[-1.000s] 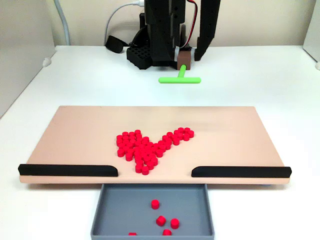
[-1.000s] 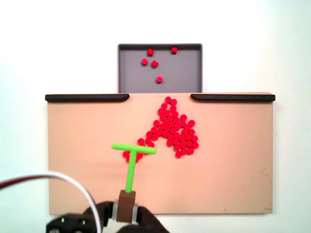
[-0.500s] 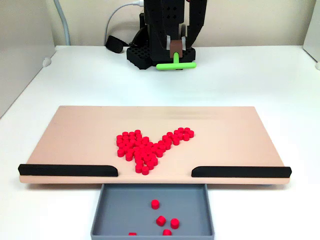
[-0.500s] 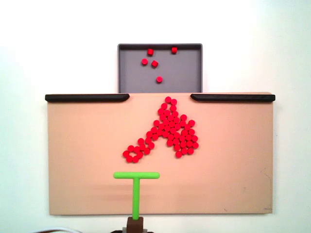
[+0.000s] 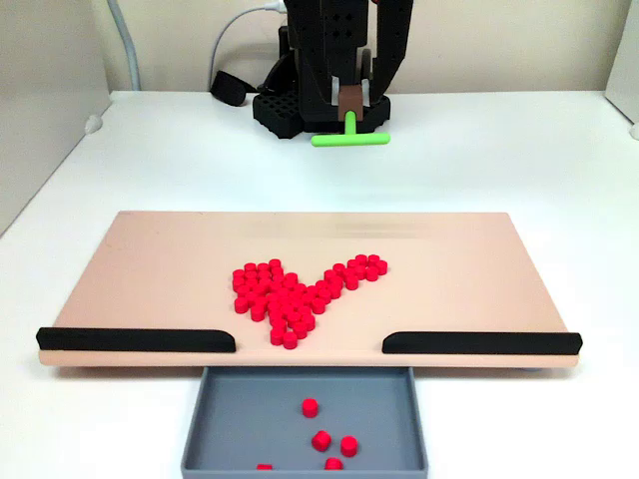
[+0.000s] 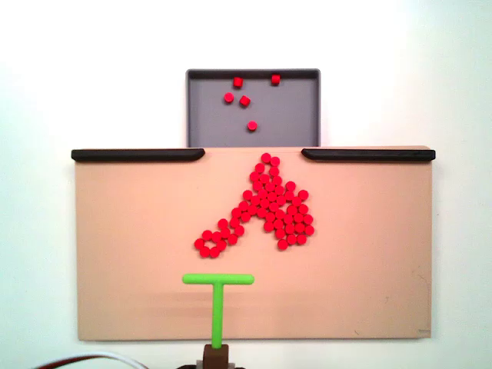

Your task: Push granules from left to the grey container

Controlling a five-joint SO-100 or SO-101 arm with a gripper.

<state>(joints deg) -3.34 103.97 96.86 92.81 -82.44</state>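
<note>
Between the fingers (image 5: pixel 349 103), closed on a brown block, sat the stem of the green T-shaped pusher (image 6: pixel 217 293), whose crossbar hung over the near part of the tan board (image 6: pixel 123 254), apart from the granules (image 6: pixel 265 206). Most pellets lay clustered mid-board, reaching toward the gap between the black strips (image 6: pixel 138 154). A handful lay in the grey container (image 6: pixel 204 115), touching the board's edge. By my judgement, nearly all the pushing remained.

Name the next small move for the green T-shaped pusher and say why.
Probably advance the green T-shaped pusher forward into the trailing tail of the small red cylindrical granules: its crossbar sits just behind them, and most remain on the tan board, short of the slate-grey tray.
</note>
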